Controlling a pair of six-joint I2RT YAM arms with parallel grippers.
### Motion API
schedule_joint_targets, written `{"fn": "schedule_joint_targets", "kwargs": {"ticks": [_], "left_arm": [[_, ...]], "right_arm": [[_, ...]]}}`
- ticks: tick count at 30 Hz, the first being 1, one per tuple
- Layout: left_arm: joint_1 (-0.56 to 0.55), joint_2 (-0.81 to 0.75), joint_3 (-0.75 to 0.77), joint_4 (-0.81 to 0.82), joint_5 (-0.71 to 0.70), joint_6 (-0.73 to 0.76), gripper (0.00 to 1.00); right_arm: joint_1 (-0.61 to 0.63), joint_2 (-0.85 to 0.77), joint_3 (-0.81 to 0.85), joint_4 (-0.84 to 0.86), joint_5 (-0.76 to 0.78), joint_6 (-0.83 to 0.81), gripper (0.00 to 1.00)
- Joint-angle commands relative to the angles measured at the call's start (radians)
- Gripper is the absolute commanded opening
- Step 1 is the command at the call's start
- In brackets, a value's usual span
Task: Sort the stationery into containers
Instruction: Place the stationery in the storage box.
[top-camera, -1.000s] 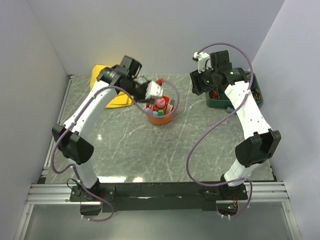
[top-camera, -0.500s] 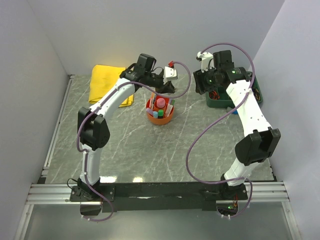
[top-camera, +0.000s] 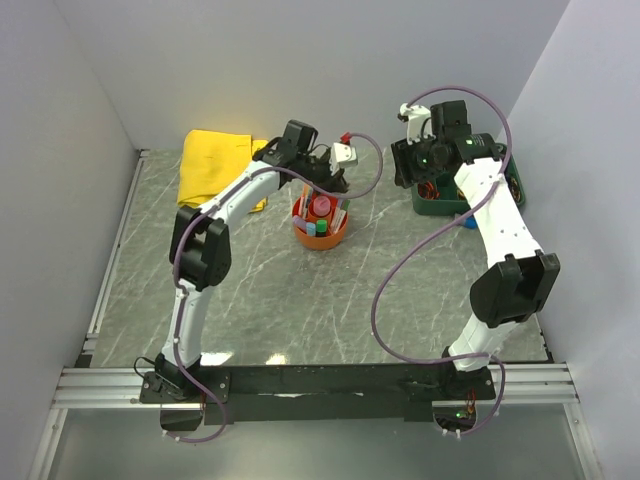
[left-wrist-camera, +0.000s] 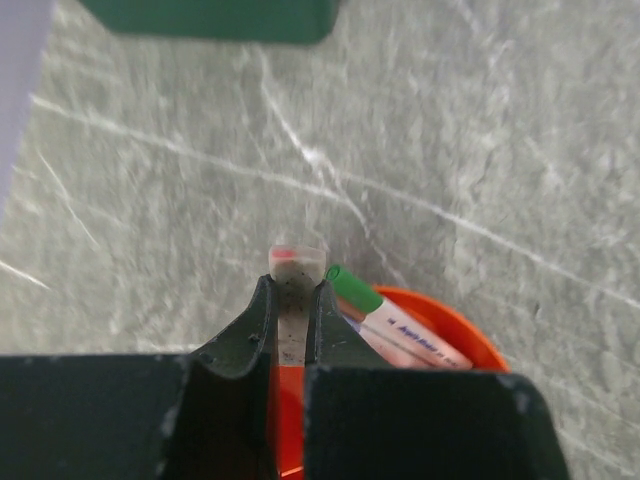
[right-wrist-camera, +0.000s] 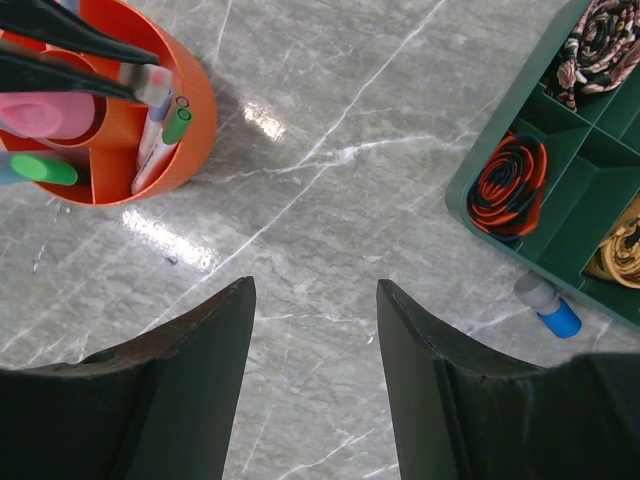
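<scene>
Swinging left gripper (left-wrist-camera: 293, 292) past round orange plastic organiser bowl (left-wrist-camera: 455, 335), clenching small pale block (left-wrist-camera: 297, 260). Idling right gripper (right-wrist-camera: 315, 290), released, empty. Risking a missed drop through overshooting.

The left arm (top-camera: 235, 200) rose from its base at the near edge, elbow bent over the left side of the worktop (top-camera: 300, 300). Forearm stretched far and rightward toward the centre. Wrist pitched down. The left gripper (left-wrist-camera: 297, 295) had its jaws pinched tight on a small block (left-wrist-camera: 297, 258), whose pale end stuck out just past the fingertips. The right arm (top-camera: 495, 215) stood on the right side, elbow kinked outward, forearm angled toward the far side and slightly inward. The right gripper (right-wrist-camera: 315, 290) pointed down at the worktop, fingers well parted.
</scene>
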Motion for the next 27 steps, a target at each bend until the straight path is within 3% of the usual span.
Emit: {"fn": "schedule_joint_targets", "kwargs": {"ticks": [1,8,12,17,20,27], "left_arm": [[0.012,0.025,0.016,-0.009,-0.026,0.018,0.07],[0.040,0.033,-0.043,-0.024,-0.042,0.028,0.09],[0.042,0.039,-0.047,-0.024,-0.072,0.012,0.33],[0.043,0.022,-0.072,0.001,-0.086,0.007,0.51],[0.043,0.013,-0.075,0.017,-0.079,0.001,0.56],[0.043,-0.067,-0.050,0.062,0.016,-0.059,0.57]], "right_arm": [[-0.012,0.017,0.031,0.021,-0.013,0.012,0.60],[-0.013,0.034,0.035,0.026,-0.007,0.012,0.60],[-0.013,0.044,0.046,0.024,-0.007,0.014,0.60],[-0.013,0.060,0.066,0.026,-0.007,0.017,0.60],[-0.013,0.066,0.074,0.027,-0.006,0.018,0.60],[-0.045,0.043,0.029,0.032,0.034,0.043,0.60]]}}
